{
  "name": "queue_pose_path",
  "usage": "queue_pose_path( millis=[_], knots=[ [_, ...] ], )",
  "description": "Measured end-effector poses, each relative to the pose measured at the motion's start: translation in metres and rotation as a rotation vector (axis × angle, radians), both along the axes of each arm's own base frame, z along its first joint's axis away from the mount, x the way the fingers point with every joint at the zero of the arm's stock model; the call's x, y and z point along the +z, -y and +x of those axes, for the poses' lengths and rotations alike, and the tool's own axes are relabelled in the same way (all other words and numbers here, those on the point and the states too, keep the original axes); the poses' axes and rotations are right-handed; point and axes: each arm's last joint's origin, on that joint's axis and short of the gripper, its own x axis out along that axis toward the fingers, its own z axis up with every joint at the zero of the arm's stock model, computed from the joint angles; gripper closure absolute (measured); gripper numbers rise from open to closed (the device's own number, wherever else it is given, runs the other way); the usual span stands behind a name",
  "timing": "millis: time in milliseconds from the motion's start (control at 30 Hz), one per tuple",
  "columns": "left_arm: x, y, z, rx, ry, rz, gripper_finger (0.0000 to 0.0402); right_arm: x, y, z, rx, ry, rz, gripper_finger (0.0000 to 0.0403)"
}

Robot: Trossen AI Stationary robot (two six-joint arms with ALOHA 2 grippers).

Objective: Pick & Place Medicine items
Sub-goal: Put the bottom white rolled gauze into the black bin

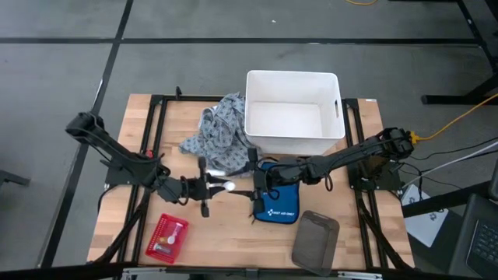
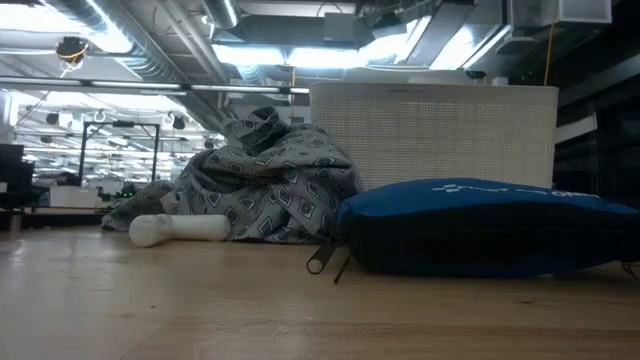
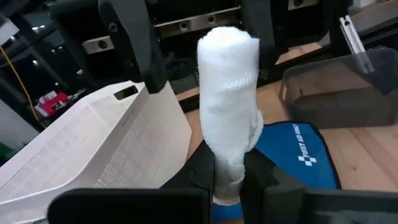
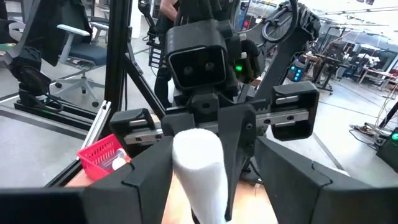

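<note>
One white roll [image 3: 228,99] sits clamped in the left end effector [image 3: 228,180], long axis upright, near the right end effector [image 1: 261,180], whose state is unclear; blue pouch [image 3: 298,155] reads "FIRST AID ONLY".

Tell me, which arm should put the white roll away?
Right, probably: the left is handing the roll over to it. The left gripper already has its jaws shut on the roll, close to the bin. The right gripper faces it, jaws open, holding nothing.

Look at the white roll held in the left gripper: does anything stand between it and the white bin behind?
The left gripper is shut on the white roll, held above the table. Between it and the white bin the grey cloth lies heaped to one side and the right gripper faces the roll closely.
</note>
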Motion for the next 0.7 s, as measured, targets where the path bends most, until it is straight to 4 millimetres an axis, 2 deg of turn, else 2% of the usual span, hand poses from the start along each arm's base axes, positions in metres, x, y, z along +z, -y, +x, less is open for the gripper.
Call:
queue_pose_path(
  millis=[133,500,700],
  knots=[
    [-0.0011,0.0002,0.0039,-0.004,0.008,0.014,0.0373,-0.0002,-0.0001,0.0000,0.004,-0.002,0.000,0.0208],
    [0.0020,-0.0006,0.0015,0.000,0.016,0.022,0.0373,-0.0030,-0.0001,-0.0002,0.010,-0.030,-0.007,0.0327],
    [0.0014,-0.0007,0.0011,0.003,0.010,0.023,0.0370,-0.0030,-0.0001,-0.0002,0.010,-0.030,-0.008,0.0347]
  ],
)
